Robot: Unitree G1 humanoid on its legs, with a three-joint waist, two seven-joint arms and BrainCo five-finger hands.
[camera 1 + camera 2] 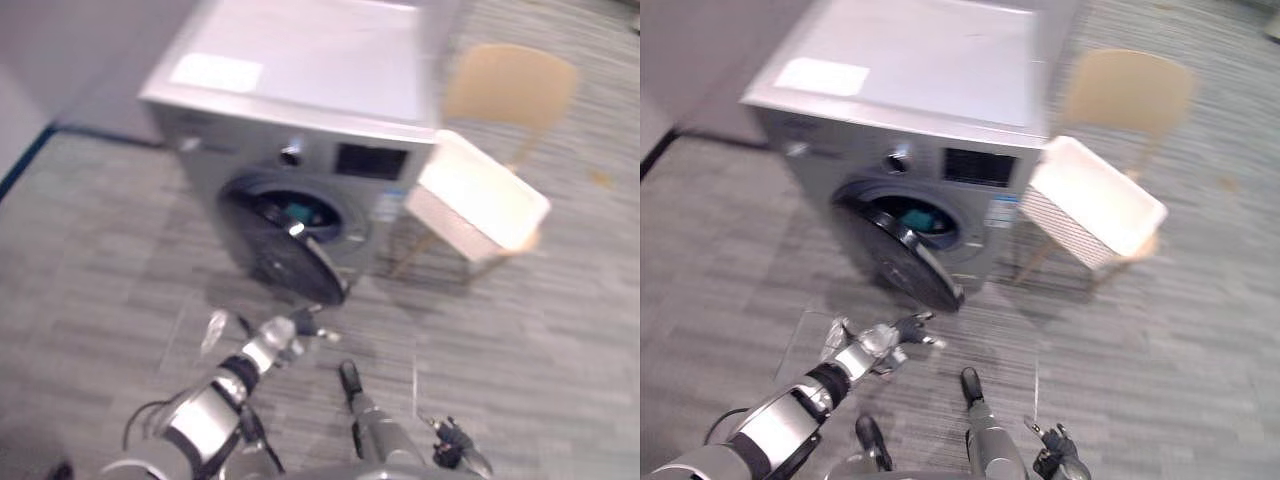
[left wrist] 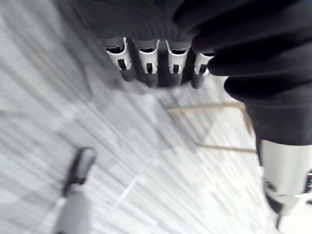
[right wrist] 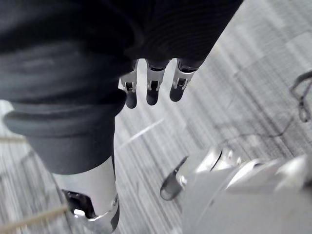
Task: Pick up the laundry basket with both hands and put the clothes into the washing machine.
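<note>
The white laundry basket point(image 1: 480, 195) rests tilted on a wooden chair point(image 1: 510, 85) to the right of the silver washing machine point(image 1: 300, 90). I see nothing inside the basket. The machine's round door point(image 1: 285, 255) hangs open, and a teal cloth point(image 1: 298, 212) shows in the drum. My left hand point(image 1: 275, 340) hovers over the floor in front of the door, with relaxed fingers point(image 2: 148, 61) holding nothing. My right hand point(image 1: 450, 440) is low at the bottom edge, well short of the basket, its fingers point(image 3: 152, 85) loose and empty.
Grey striped carpet point(image 1: 100, 260) covers the floor around the machine. A grey wall point(image 1: 70, 60) with a dark baseboard runs along the left. The open door sticks out towards me at knee level.
</note>
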